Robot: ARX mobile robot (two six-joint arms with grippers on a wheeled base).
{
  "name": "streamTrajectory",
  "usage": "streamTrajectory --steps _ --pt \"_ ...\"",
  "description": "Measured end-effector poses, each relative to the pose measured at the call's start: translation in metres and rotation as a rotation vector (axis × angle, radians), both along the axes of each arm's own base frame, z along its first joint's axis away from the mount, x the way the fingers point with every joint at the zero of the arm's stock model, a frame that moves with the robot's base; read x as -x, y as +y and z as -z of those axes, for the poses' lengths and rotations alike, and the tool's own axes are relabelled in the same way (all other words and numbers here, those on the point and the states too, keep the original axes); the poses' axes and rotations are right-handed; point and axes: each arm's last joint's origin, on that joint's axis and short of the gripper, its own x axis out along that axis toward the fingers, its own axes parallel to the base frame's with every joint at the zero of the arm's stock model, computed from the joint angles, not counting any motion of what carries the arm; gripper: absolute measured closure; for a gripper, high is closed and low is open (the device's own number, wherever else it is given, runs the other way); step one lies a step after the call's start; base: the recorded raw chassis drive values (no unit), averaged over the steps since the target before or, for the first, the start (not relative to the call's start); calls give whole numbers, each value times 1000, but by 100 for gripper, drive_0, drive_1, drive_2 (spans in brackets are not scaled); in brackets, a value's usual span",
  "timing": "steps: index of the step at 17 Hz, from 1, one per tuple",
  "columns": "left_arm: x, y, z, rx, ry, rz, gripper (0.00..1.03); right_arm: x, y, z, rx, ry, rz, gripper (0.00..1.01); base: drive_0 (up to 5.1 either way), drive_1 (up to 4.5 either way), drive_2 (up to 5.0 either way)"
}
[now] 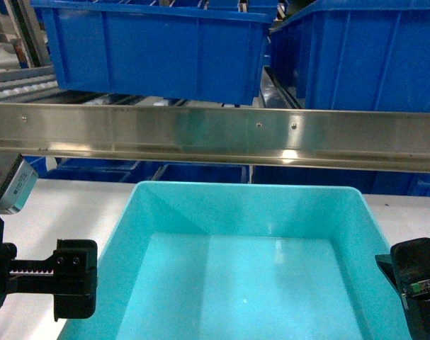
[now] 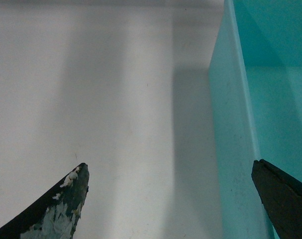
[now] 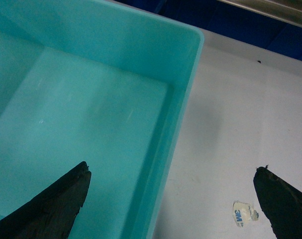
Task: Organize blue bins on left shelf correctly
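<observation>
The turquoise bin (image 1: 243, 269) is sitting empty on the white table (image 1: 66, 205), just in front of the shelf's steel rail (image 1: 215, 134), with royal-blue bins (image 1: 151, 49) resting on the rollers above.

Both arms are flanking it. The left gripper (image 2: 170, 199) is standing spread, its fingers straddling the bin's left wall: one outside over the table, one over the inside. The right gripper (image 3: 170, 199) is spread too, straddling the right wall the same way. Neither is pinching anything yet.

What is worrying me is the grip. Those walls are smooth, thin and tapered, so if either side closes too high on the rim, the bin looks likely to slip or tilt as it rises. If one arm lifts ahead of the other, the tub may twist out of both. The rail is also hanging close over the far edge, so a straight lift risks knocking the rim against it. A scrap of tape (image 3: 244, 212) is lying under the right fingers, probably harmless.
</observation>
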Motion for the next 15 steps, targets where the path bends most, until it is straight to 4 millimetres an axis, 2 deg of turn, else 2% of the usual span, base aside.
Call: streamTrajectory --steps 4,7,9,15 --pt "0 0 0 -1 0 1 5 -3 -1 0 9 -22 0 3 0 0 0" --pt "-5 -9 -5 9 -29 38 5 -11 -8 22 37 36 36 3 0 0 0" --pt "-10 -20 -8 27 -62 79 5 -12 -9 22 35 35 30 3 0 0 0" --pt "-11 -31 -5 29 -43 114 5 -17 -10 24 40 25 30 3 0 0 0"
